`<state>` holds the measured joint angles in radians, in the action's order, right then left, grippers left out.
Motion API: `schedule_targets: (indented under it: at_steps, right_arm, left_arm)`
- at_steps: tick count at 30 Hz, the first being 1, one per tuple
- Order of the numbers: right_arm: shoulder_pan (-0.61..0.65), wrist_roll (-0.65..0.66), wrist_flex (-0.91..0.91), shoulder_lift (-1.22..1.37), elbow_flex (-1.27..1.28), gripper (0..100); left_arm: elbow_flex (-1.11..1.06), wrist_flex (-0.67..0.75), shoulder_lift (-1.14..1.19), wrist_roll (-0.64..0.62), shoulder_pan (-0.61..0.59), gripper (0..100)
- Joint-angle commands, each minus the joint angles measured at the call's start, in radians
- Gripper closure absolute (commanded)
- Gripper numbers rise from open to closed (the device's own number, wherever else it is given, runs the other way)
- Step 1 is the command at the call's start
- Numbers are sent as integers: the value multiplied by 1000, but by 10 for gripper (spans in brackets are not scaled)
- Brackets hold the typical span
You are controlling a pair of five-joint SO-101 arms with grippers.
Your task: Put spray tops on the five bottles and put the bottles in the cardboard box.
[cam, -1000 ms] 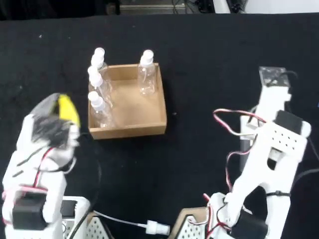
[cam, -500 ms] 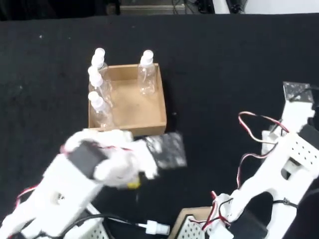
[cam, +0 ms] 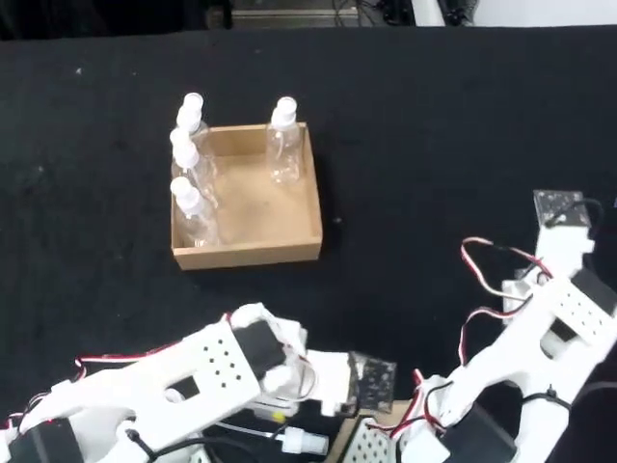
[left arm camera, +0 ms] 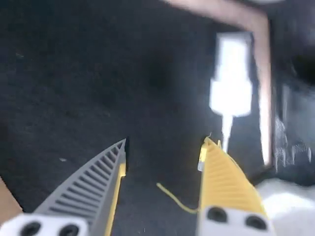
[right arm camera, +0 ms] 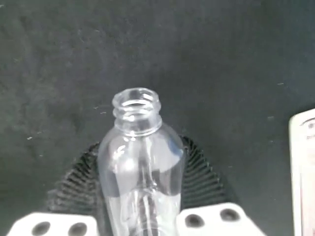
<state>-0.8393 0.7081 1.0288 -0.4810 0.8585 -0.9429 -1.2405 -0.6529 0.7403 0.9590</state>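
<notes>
Cardboard box (cam: 246,207) sits on the black surface (cam: 434,125), well apart from both sets of jaws, and we count four capped bottles (cam: 282,140) standing upright inside it. Our left jaws are spread wide with nothing between them. The loose spray top (left arm camera: 231,91) lies on the surface just beyond the yellow jaw's tip. Our right jaws are clamped on the fifth bottle (right arm camera: 140,162), gripping its clear body, with its open neck sticking out past their tips.
</notes>
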Motion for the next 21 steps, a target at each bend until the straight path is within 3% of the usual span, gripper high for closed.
schedule_targets:
  at_steps: [1, 6, 13, 21]
  right_arm:
    - [-61, 18, -29, -50, -10, 987]
    - [-91, 51, -28, -50, -21, 987]
    - [-94, 51, -26, -50, -21, 987]
    - [-94, 51, -21, -50, -22, 987]
  left_arm:
    - [1, 63, 9, -97, 62, 775]
    - [-2, 38, 9, -109, 191, 775]
    - [-61, 101, 11, -181, 213, 775]
    - [-157, 236, 11, -354, 231, 775]
